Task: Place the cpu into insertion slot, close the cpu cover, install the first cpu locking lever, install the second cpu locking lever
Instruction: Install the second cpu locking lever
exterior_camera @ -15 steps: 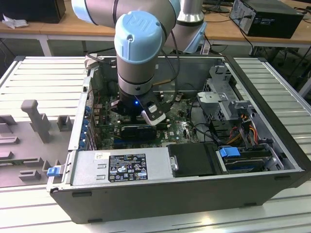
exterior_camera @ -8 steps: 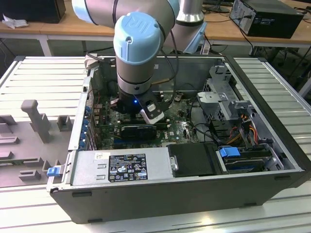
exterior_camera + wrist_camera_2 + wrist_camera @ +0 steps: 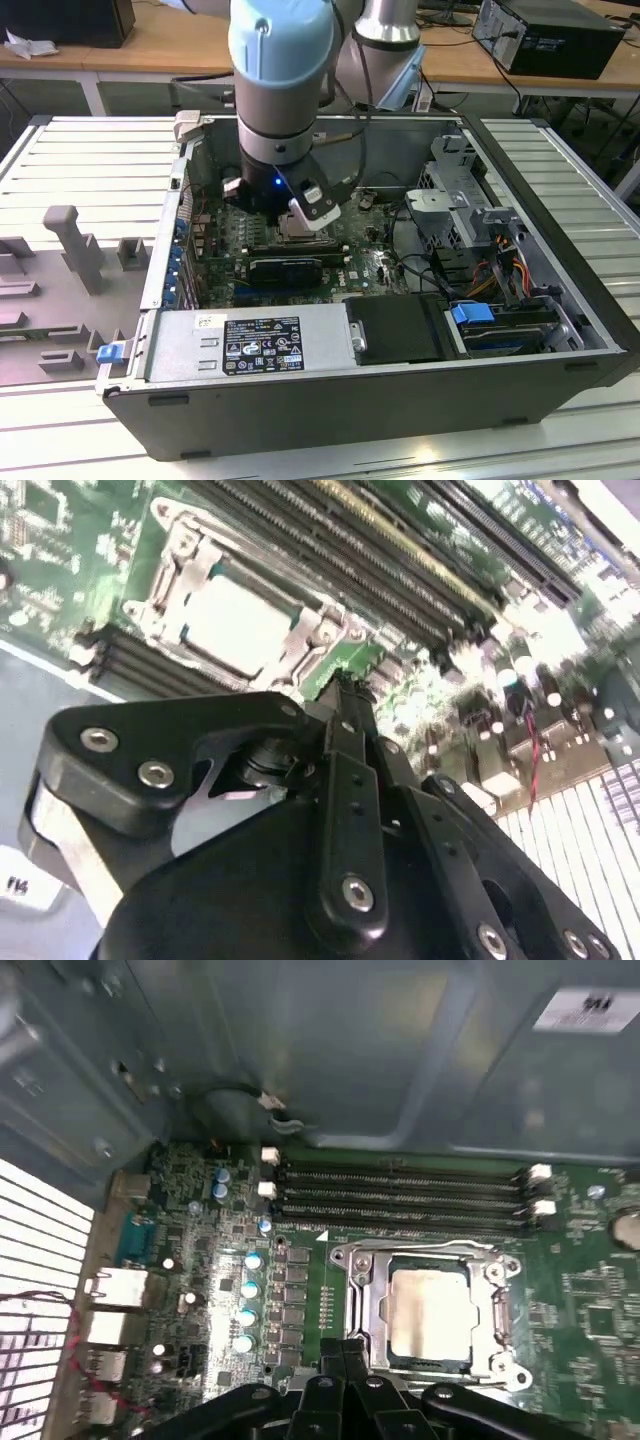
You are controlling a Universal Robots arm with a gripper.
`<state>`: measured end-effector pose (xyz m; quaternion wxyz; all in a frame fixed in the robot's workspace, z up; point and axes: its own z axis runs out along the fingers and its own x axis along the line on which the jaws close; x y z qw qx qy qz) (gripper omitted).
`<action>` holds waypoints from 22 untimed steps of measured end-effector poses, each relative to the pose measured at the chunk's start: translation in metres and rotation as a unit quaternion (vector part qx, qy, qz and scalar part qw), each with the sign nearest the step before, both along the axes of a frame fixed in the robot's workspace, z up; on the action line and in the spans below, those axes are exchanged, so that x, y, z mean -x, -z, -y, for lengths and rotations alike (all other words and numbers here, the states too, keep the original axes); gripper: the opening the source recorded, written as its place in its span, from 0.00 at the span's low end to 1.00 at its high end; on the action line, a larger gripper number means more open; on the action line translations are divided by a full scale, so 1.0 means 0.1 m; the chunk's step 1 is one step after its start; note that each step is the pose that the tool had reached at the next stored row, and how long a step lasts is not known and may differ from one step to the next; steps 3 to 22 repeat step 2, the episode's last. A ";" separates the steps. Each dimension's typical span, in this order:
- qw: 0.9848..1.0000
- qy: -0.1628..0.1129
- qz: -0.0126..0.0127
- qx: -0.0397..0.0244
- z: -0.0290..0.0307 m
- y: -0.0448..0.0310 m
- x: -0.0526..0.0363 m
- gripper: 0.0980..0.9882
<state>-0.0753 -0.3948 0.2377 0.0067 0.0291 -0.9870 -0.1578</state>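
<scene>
Motherboard (image 3: 200,1260) inside an open computer case (image 3: 560,300), with the arm lowered over it. Cpu (image 3: 430,1315) lies seated in the insertion slot (image 3: 360,1305), and the cpu cover (image 3: 420,1255) appears folded down around it. Pincer (image 3: 345,695), fingers drawn together and holding nothing, hovers just beside the socket's edge. Judged step: installing the locking levers, which calls for a precise press on a thin lever, not discernible here.
</scene>
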 end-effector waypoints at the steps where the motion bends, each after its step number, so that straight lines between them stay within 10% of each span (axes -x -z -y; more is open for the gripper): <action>1: 1.000 0.000 0.000 0.000 0.000 -0.048 0.000 0.01; 22: 1.000 0.000 0.000 0.000 -0.001 -0.049 0.000 0.01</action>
